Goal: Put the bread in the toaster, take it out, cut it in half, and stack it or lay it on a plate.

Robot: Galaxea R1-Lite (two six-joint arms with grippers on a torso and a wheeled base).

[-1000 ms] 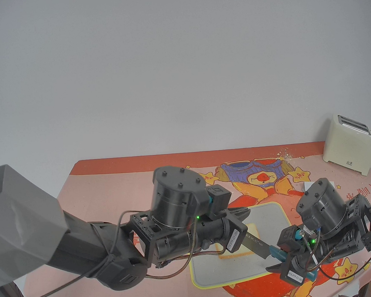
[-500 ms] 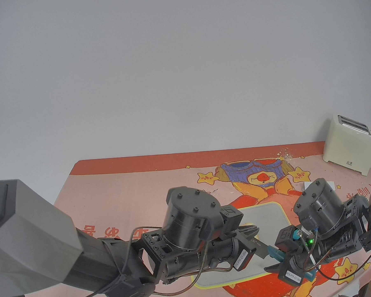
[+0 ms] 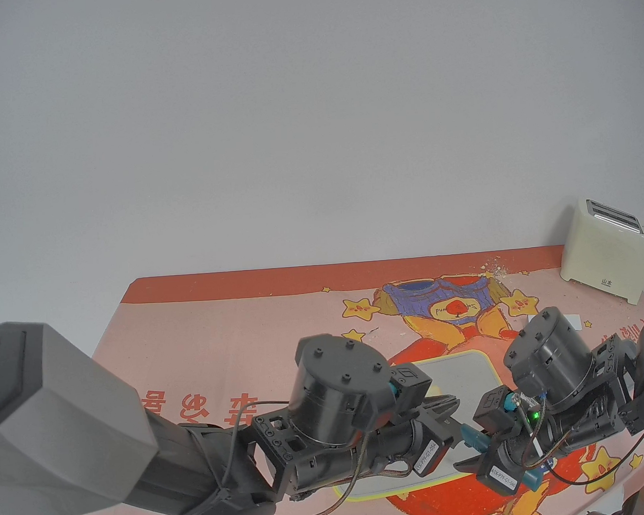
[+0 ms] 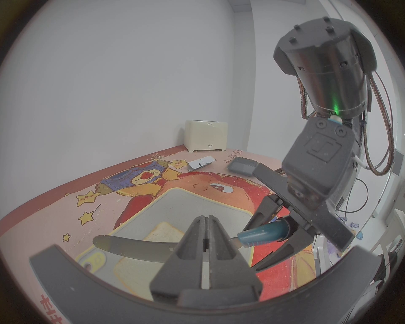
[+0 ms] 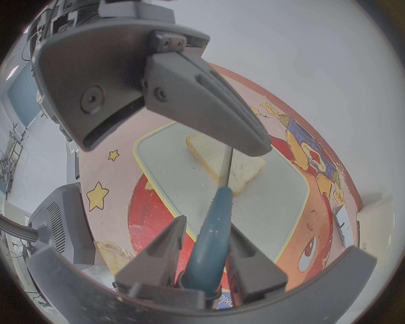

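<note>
A slice of bread (image 4: 162, 234) (image 5: 211, 154) lies flat on the grey, yellow-rimmed cutting board (image 3: 471, 375) (image 4: 190, 206) (image 5: 261, 211). My right gripper (image 3: 471, 440) (image 5: 207, 223) is shut on the teal handle of a knife (image 5: 211, 244), at the board's near right corner. Its blade (image 4: 126, 248) reaches out across the slice. My left gripper (image 3: 451, 405) (image 4: 206, 219) hangs shut right over the blade; I cannot tell whether it touches it. The cream toaster (image 3: 608, 250) (image 4: 206, 135) stands at the far right with nothing showing in its slots.
The table wears a pink and red cartoon mat (image 3: 232, 324). A small white card (image 3: 572, 320) (image 4: 201, 162) lies between the board and the toaster, with a dark grey flat object (image 4: 242, 165) beside it. The mat's left half lies bare.
My left arm has swung nearer and to the right, bringing its gripper close to the right gripper and hiding the bread in the head view. The right gripper with the knife shifted slightly.
</note>
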